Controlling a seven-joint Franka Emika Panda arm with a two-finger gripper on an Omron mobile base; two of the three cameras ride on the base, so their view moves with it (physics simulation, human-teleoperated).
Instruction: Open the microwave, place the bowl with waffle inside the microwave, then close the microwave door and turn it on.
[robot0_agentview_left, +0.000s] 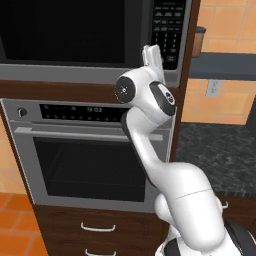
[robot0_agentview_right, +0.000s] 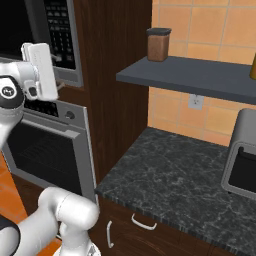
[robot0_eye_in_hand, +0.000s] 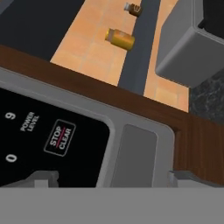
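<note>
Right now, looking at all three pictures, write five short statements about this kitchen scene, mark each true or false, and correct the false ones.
1. The microwave door is shut. True.
2. The gripper is at the bottom corner of the microwave's keypad, near the STOP CLEAR key. True.
3. The oven sits above the microwave. False: it sits below it.
4. A brown jar stands on the grey shelf. True.
5. The dark stone counter carries a striped bowl. False: a grey toaster oven stands on it; no bowl is seen there.
</note>
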